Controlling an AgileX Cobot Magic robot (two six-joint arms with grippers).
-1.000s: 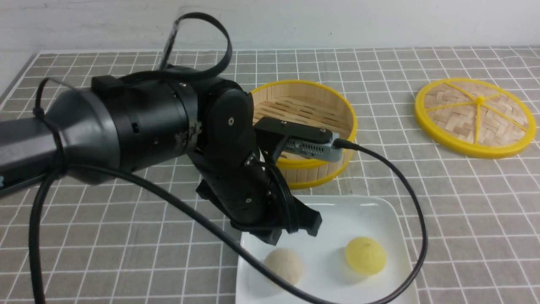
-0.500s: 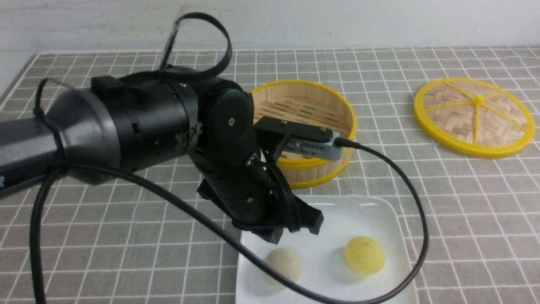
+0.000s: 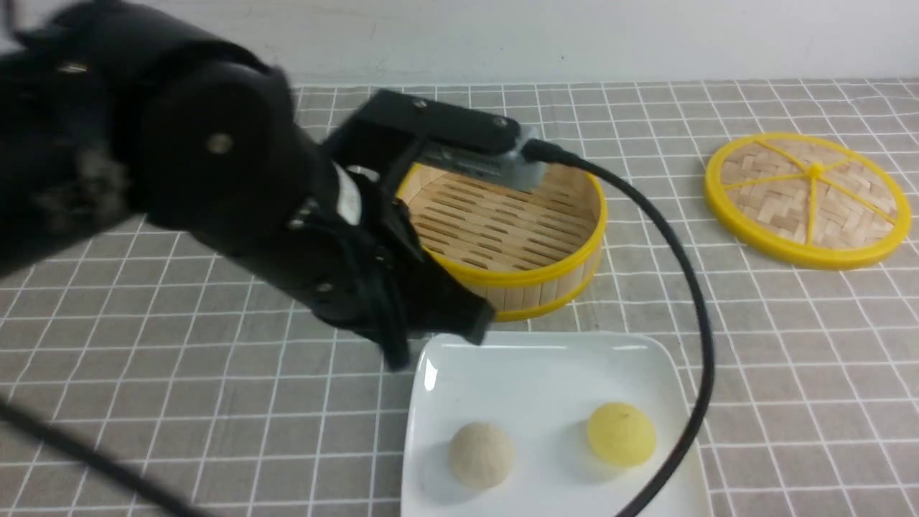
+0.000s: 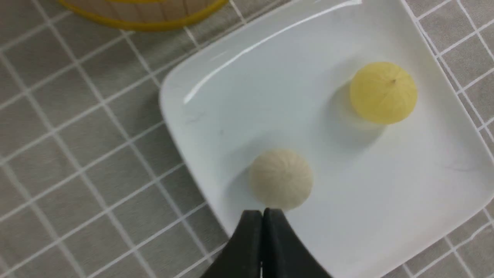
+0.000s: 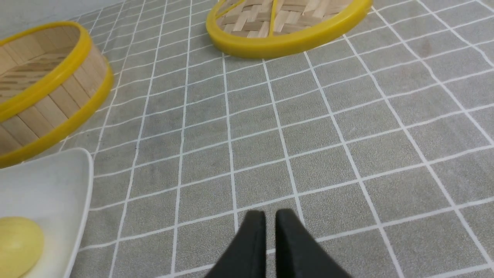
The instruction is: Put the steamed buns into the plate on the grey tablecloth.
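Both steamed buns lie in the white square plate (image 3: 546,373) on the grey tablecloth (image 3: 179,359): the cream bun (image 3: 481,454) at its front left, the yellow bun (image 3: 621,433) to its right. My left gripper (image 3: 438,337) hangs blurred above the plate's back left corner. In the left wrist view it (image 4: 262,210) is shut and empty, its tips just short of the cream bun (image 4: 281,178), with the yellow bun (image 4: 383,92) farther off. My right gripper (image 5: 270,212) hovers over bare cloth right of the plate (image 5: 46,181), its fingers a narrow crack apart, holding nothing.
The yellow-rimmed bamboo basket (image 3: 531,276) stands just behind the plate, with nothing in it. Its woven lid (image 3: 808,197) lies flat at the back right. A black cable (image 3: 700,323) from the left wrist arcs down past the plate's right edge.
My left arm has risen and shifted slightly to the left. The cream bun stays where it lay in the plate. The yellow bun has not moved.
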